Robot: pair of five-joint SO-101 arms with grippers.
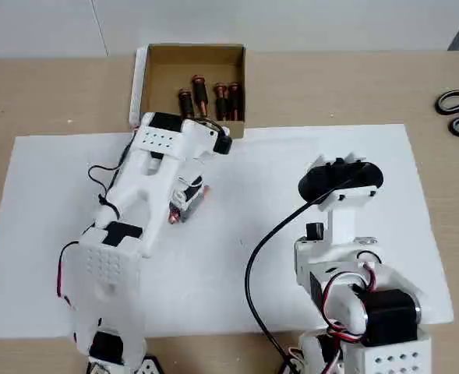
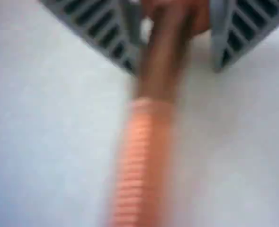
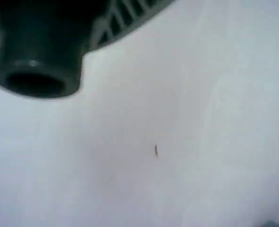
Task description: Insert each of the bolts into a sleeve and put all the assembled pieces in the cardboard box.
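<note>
My left gripper [image 1: 187, 201] hangs low over the white paper [image 1: 291, 148], a short way in front of the cardboard box [image 1: 146, 78]. It is shut on an assembled piece [image 1: 176, 216]. In the left wrist view the grey ribbed fingers [image 2: 103, 35] clamp the brown sleeve [image 2: 163, 56], and the orange threaded bolt [image 2: 141, 161] sticks out of it over the paper. Several assembled pieces [image 1: 210, 97] lie inside the box. My right gripper [image 1: 342, 178] is black and rests above the paper on the right side, with nothing near it; its dark body [image 3: 40, 47] shows over bare paper.
Black scissors [image 1: 457, 111] lie on the wooden table at the far right edge. The paper sheet covers most of the work area, and open paper lies between the two arms. A black cable [image 1: 260, 257] runs from the right arm toward the front.
</note>
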